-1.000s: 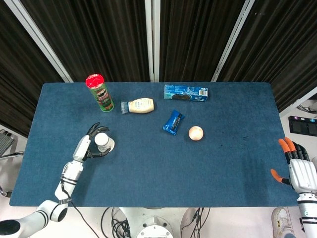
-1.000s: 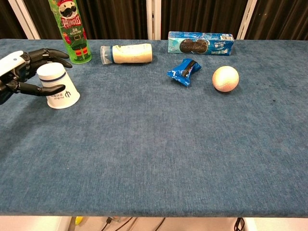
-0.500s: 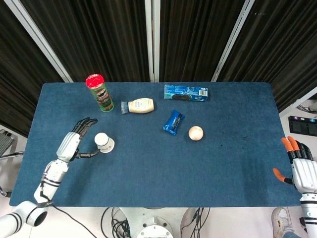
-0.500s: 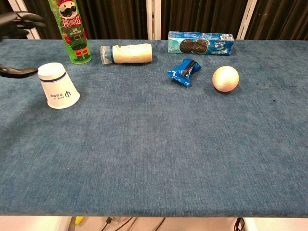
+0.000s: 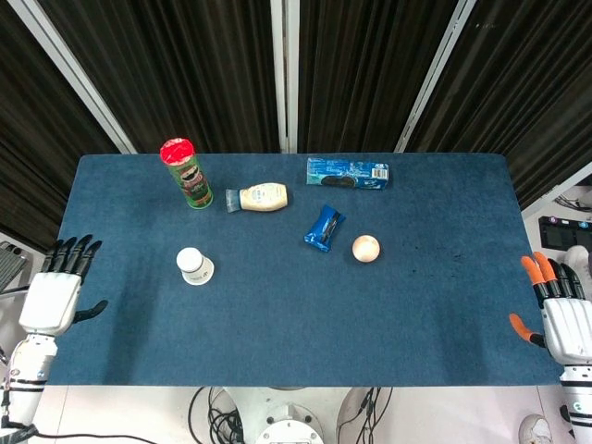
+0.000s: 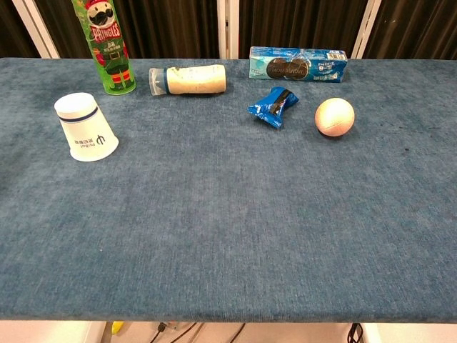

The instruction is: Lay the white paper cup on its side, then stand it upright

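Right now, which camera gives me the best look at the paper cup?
The chest view: the paper cup shows large from the side, standing mouth-down with its blue band and printed logo clear. The head view shows the cup small from above, mostly its round base.

Matt white paper cup (image 6: 86, 127); napped blue cloth table (image 6: 235, 229); glossy wrapper (image 6: 273, 106).

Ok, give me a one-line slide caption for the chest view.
White paper cup stands mouth-down on the blue table, with a chip can, bottle, cookie pack, wrapper and ball behind.
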